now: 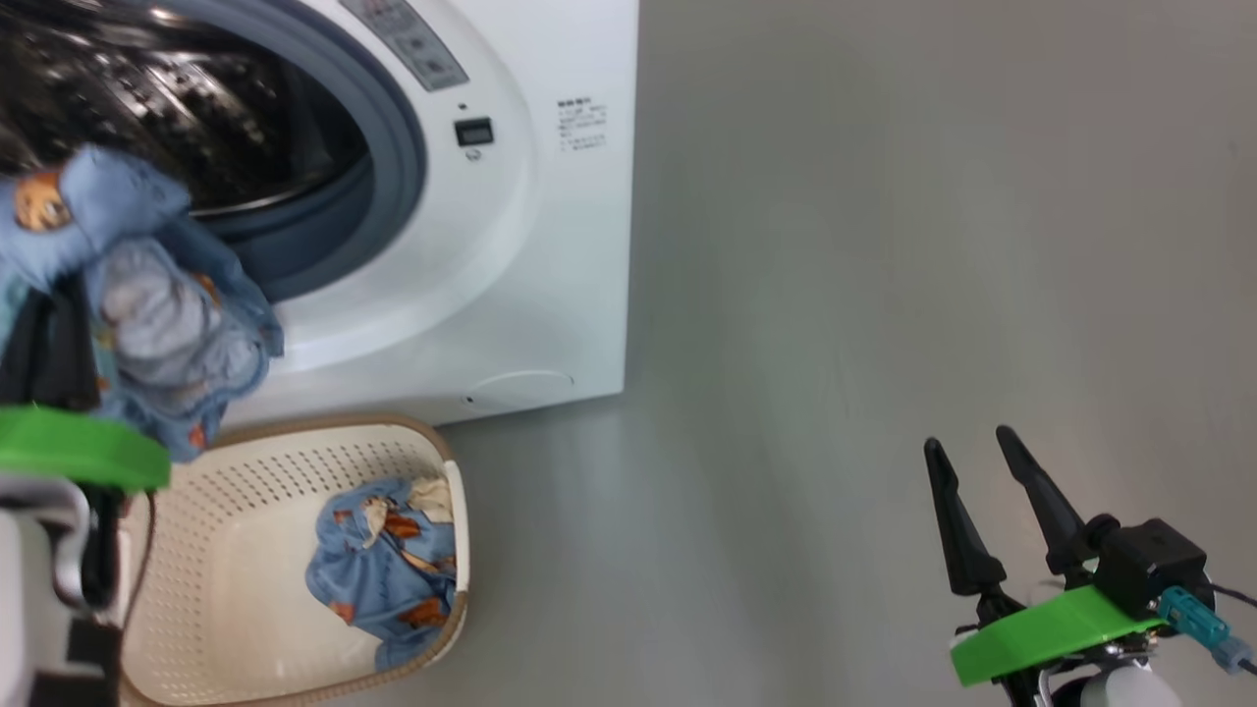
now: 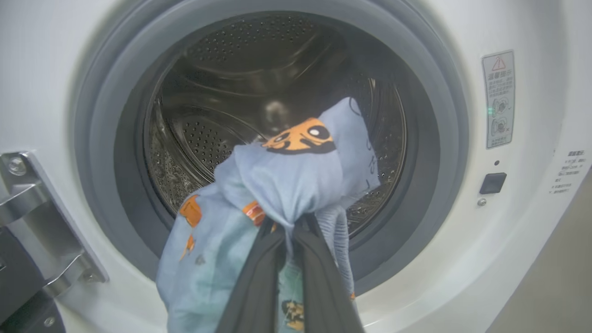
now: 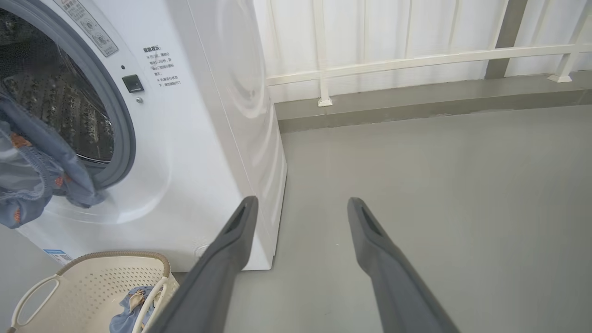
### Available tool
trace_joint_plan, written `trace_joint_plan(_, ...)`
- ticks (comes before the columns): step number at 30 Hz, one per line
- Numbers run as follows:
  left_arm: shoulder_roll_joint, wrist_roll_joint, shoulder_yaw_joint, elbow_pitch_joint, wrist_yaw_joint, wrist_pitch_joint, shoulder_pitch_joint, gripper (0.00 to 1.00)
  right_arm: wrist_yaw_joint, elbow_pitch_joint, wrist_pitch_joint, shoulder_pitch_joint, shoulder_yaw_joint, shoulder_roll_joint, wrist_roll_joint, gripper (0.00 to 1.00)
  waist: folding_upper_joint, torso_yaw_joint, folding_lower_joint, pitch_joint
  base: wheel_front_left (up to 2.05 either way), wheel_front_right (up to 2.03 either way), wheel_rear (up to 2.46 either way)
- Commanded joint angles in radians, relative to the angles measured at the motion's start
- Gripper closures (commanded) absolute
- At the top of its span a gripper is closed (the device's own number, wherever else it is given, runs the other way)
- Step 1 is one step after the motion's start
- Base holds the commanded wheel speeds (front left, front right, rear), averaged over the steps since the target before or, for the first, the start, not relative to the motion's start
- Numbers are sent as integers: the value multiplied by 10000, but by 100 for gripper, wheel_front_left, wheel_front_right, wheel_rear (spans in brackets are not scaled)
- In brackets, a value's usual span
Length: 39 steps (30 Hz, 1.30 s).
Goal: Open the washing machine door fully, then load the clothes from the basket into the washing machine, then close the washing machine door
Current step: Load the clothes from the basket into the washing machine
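Left of the left gripper (image 2: 287,226), a steel hinge bracket (image 2: 41,217) is sitting on the white front of the washing machine (image 1: 550,245). Below it, a dark panel is showing that is probably the edge of the washing machine door (image 2: 18,282), though too little of it is in view to be sure. The left gripper's fingers are pressing narrowly together on a light-blue garment (image 2: 296,175), which is bunching above the tips and hanging down on both sides of them. Just beyond the tips, the steel drum (image 2: 231,101) is gaping inside its grey-blue gasket (image 2: 434,120), and the garment is hanging in front of that mouth. Below and right of this gripper, the basket (image 1: 295,471) is standing on the floor (image 1: 835,295) close against the machine's foot, with a second garment (image 1: 383,570) lying crumpled at its right side. Well off to the right, the right gripper (image 1: 967,442) is hovering over the grey floor with its fingers spread wide and gripping nothing, and the machine's side is standing ahead to its left.
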State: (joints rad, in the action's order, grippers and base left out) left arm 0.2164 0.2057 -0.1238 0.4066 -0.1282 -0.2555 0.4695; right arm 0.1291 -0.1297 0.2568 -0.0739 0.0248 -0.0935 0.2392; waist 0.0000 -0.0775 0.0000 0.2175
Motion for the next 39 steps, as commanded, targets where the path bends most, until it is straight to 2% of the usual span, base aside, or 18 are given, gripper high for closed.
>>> trace_joint_plan(1, 604, 65, -182, 61, -25, -63, 691, 100, 16, 295, 49, -319, 244, -3, -123, 0, 0, -304, 0, 535, 0, 0, 0)
trace_joint_plan(10, 1298, 687, 186, 2360, -25, -63, 3315, 100, 16, 590, 49, -793, 230, 152, -235, 0, 0, -698, 0, 2066, 0, 0, 0)
trace_joint_plan(16, 1650, 712, 687, 3404, -25, -63, 4822, 100, 16, 719, 49, -973, 203, 275, -256, 0, 0, -793, 0, 3124, 0, 0, 0)
trace_joint_plan(28, 1722, 758, 983, 4641, -25, -63, 7018, 100, 16, 788, 49, -1255, 589, 423, -181, 0, 0, -956, 0, 4405, 0, 0, 0)
trace_joint_plan(34, 1899, 588, 927, 4348, 27, -63, 7613, 100, 16, 769, 49, -1315, 733, 429, -22, 0, 0, -1017, 0, 4822, 0, 0, 0)
trace_joint_plan(39, 2004, 171, 651, 3033, 226, -63, 7816, 100, 16, 736, 49, -1431, 892, 430, 102, 0, 0, -1118, 0, 5114, 0, 0, 0)
